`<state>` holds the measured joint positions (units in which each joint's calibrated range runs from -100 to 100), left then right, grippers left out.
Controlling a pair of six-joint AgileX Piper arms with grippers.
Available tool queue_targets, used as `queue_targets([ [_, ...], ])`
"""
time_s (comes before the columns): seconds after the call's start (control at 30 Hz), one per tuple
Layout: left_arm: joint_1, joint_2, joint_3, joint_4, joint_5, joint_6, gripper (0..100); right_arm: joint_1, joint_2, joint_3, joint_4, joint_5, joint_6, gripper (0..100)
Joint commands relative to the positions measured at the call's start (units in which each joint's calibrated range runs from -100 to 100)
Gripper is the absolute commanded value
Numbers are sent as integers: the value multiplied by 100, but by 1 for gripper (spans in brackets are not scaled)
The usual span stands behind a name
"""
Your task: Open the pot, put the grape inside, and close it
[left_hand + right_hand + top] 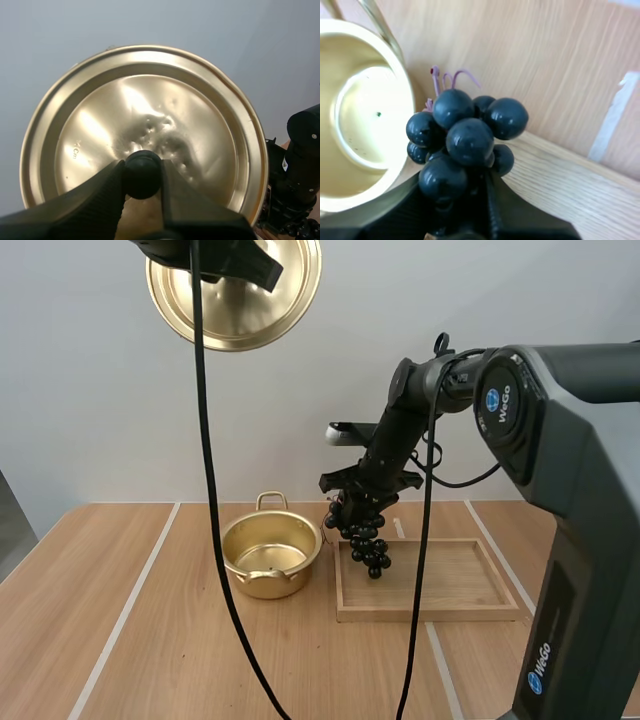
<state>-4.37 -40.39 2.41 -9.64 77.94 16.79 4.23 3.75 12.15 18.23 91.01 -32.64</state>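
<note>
Left tool [142, 186] pinches round knob [142, 169] of golden lid [125, 110] — right tool [462, 200] clamps glossy grapes [470, 140].

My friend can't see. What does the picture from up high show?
The right gripper holds a dark bunch of grapes over the wooden tray's edge, beside the open gold pot. The left gripper holds the lid high up.

Gold pot [268, 584] open, upright; lid [240, 312] aloft; dark grape bunch [366, 540] hangs nr pot.

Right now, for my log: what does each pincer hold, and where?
Left pincer: lid, by its knob. Right pincer: grapes, at the bunch's upper end.
</note>
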Motion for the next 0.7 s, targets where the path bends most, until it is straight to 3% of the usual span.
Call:
queue_targets([
  [0.0, -25, -183, -157, -33, -324, -58, 0, 2, -360, 3, 35, -34, -101, 0],
  [0.3, -25, -492, -503, -33, -267, -58, 0, 2, -1143, -398, 90, -7, -123, 0],
  [0.67, -25, -674, -1013, -63, -185, -324, 0, 60, -1456, -887, 1294, 10, -491, 0],
])
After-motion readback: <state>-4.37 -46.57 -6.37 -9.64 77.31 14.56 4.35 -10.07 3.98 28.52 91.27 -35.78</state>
